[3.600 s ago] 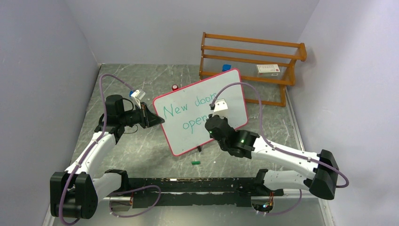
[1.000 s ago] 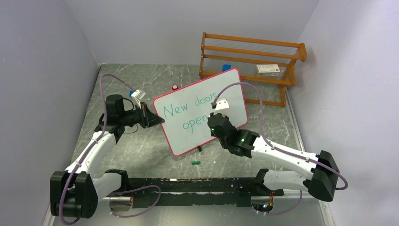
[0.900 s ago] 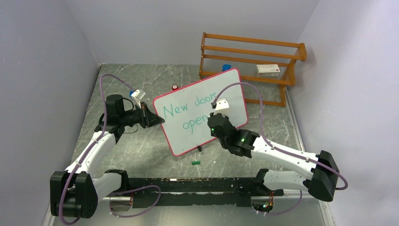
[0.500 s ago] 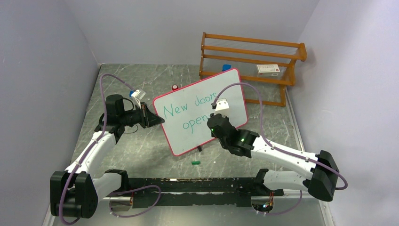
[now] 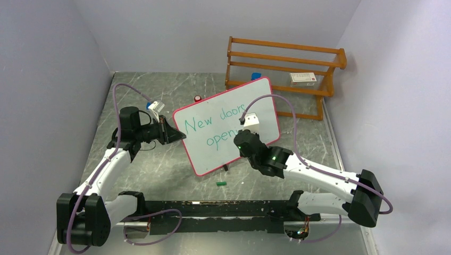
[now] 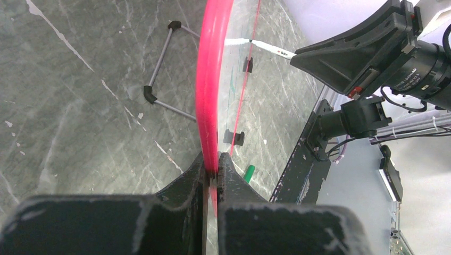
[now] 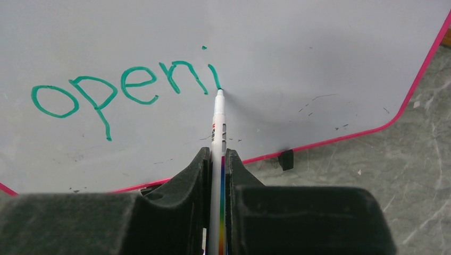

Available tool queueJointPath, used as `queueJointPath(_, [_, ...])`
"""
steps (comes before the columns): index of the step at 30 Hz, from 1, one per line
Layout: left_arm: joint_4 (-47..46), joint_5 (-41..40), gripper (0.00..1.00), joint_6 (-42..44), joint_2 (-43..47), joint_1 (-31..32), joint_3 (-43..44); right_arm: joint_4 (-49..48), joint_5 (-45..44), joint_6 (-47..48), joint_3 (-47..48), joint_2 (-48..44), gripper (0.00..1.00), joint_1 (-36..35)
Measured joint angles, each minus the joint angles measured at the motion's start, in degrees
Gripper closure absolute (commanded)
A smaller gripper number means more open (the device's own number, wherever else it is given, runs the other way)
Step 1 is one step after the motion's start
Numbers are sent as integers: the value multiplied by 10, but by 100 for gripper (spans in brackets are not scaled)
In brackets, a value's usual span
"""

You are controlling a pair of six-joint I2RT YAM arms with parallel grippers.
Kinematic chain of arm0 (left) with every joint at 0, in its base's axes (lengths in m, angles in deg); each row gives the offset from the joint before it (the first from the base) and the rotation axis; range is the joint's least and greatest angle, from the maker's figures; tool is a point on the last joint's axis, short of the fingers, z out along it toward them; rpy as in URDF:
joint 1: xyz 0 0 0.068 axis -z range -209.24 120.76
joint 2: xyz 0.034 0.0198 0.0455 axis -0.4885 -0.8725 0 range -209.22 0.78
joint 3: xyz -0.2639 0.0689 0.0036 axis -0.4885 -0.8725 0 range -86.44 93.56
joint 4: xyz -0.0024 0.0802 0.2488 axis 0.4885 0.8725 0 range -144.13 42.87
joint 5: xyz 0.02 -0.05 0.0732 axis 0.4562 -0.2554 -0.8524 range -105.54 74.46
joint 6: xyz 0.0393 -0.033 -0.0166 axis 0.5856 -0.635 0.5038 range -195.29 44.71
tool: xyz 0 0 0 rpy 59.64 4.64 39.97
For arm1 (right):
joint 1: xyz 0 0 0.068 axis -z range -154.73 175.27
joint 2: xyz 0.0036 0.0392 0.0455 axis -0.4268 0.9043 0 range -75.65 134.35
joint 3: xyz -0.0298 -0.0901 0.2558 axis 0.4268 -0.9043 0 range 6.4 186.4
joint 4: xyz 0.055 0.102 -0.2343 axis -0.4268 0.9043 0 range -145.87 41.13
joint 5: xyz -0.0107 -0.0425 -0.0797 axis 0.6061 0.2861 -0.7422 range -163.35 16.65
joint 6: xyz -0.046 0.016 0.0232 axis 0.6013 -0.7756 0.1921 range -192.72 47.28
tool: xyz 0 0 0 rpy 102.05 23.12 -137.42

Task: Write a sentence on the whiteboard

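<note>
Barely shifted over the last seconds, the right gripper (image 7: pixel 216 155) is clenched on a white marker (image 7: pixel 218 119). Its tip touches the foot of the "i" in "openi", so the sentence (image 7: pixel 122 90) looks a few letters short. That arm reaches in from 4 o'clock. The left gripper (image 6: pixel 211 166) clamps the rim of the whiteboard (image 6: pixel 211 79) at 9 o'clock, and the board stands tilted mid-table.

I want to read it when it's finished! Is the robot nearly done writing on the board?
Partly. The top line is written, and "openi" below. The right hand holds the marker tip on the board; the left hand pinches the rim. That word looks unfinished.
</note>
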Motion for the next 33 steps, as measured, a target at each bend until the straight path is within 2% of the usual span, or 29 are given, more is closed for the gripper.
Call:
queueJointPath(12, [0, 0, 95, 0, 0, 0, 0, -11, -7, 7, -14, -32, 100, 1])
queueJointPath(33, [0, 0, 95, 0, 0, 0, 0, -54, -7, 37, -13, -19, 100, 20])
